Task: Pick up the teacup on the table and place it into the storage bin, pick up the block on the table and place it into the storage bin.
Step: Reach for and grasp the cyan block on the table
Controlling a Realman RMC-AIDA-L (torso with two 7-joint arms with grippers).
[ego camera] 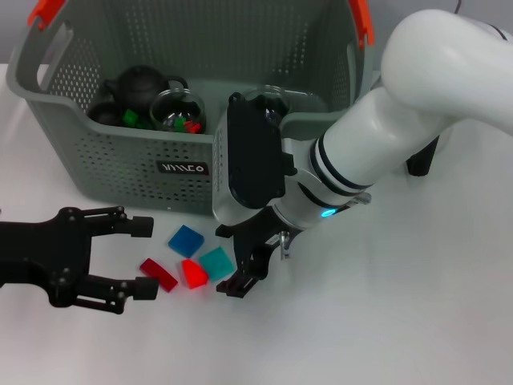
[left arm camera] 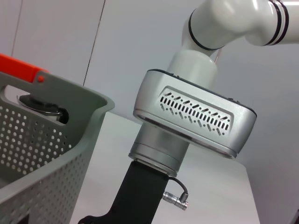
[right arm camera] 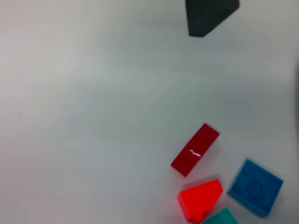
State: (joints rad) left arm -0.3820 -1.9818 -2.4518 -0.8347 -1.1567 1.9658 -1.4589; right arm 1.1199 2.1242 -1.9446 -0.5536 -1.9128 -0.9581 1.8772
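Note:
The grey-green storage bin (ego camera: pixel 120 160) stands at the back of the table and also shows in the left wrist view (left arm camera: pixel 46 154). Inside it are a black teapot (ego camera: pixel 143 84), a glass teacup (ego camera: pixel 176 111) with small blocks in it, and a second glass cup (ego camera: pixel 268 98) partly hidden by my right arm. A blue block (ego camera: pixel 186 239), a dark red block (ego camera: pixel 159 273), a bright red block (ego camera: pixel 194 274) and a teal block (ego camera: pixel 216 262) lie on the table. My right gripper (ego camera: pixel 252 261) hangs just right of the teal block. My left gripper (ego camera: pixel 143 257) is open, left of the blocks.
The right wrist view shows the dark red block (right arm camera: pixel 195 149), bright red block (right arm camera: pixel 200 198), blue block (right arm camera: pixel 255 186) and teal block (right arm camera: pixel 220 218) on the white table, with a dark part (right arm camera: pixel 210 16) at its edge. A black stand (ego camera: pixel 421 160) is behind my right arm.

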